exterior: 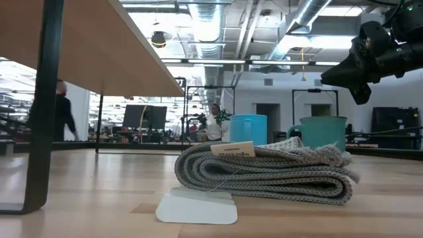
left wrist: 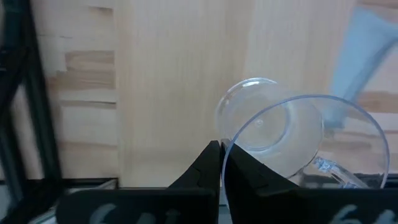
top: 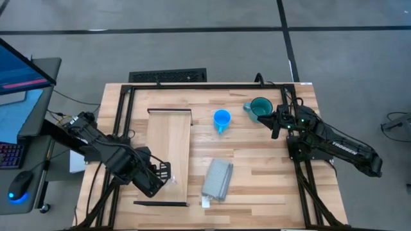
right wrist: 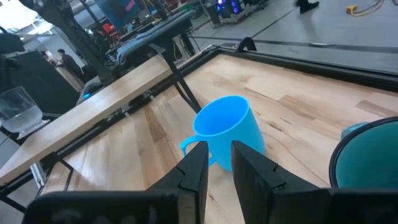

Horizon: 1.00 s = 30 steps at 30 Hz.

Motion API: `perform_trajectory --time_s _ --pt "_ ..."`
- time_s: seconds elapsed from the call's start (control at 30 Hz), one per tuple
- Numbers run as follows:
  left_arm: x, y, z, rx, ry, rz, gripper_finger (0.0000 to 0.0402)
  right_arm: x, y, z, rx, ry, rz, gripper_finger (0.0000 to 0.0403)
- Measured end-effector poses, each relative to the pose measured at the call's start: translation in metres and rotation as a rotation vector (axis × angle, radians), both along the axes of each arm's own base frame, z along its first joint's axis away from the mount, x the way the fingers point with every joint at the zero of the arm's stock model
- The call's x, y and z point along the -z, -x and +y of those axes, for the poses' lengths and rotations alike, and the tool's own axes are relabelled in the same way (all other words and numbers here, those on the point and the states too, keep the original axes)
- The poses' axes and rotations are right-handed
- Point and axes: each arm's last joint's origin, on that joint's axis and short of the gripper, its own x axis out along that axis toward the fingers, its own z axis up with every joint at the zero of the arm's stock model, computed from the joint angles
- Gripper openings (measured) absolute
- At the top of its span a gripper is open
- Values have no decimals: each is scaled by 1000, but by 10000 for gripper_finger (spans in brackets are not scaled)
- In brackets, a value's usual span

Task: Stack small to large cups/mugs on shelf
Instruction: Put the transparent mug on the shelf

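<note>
Cloth (top: 218,179) lies folded on the wooden table (top: 257,186), grey and soft, with a white tag by its near end. It sits between the shelf (top: 170,144) and the right arm. In the low view the cloth fills the front and hides the bottoms of the two mugs behind it. A keyboard (top: 168,76) lies past the far edge of the table. People stand far off in the room.

The blue mug (top: 221,119) stands upright on the table, just right of the shelf. The teal mug (top: 260,108) stands upright near it, further right.

The left gripper (top: 162,174) is over the near part of the shelf. Its fingers (left wrist: 211,168) are pinched tight on the rim of the clear cup (left wrist: 292,140), which is held upright at the pale board.

The right gripper (top: 276,123) is up in the air, just beside the teal mug. Its fingers (right wrist: 196,163) are a little apart, with nothing between them. They point toward the blue mug.
</note>
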Motion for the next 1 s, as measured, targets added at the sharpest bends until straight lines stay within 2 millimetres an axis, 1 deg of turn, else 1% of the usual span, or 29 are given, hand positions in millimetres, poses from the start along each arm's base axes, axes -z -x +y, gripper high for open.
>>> perform_trajectory --time_s 0.17,0.33,0.5,0.73,1.0 --pt "13 -6 -4 -1 5 70 0 0 0 0 0 0 0 93" --pt "16 -9 -6 -6 -11 69 0 0 0 0 0 0 -1 93" --pt "20 -13 -3 -25 -19 86 0 -1 0 0 0 4 -6 93" --pt "20 -13 -5 -19 -22 87 0 -1 0 0 -7 42 2 93" --pt "18 -14 -4 -9 -20 76 0 -1 0 0 -7 47 -3 93"
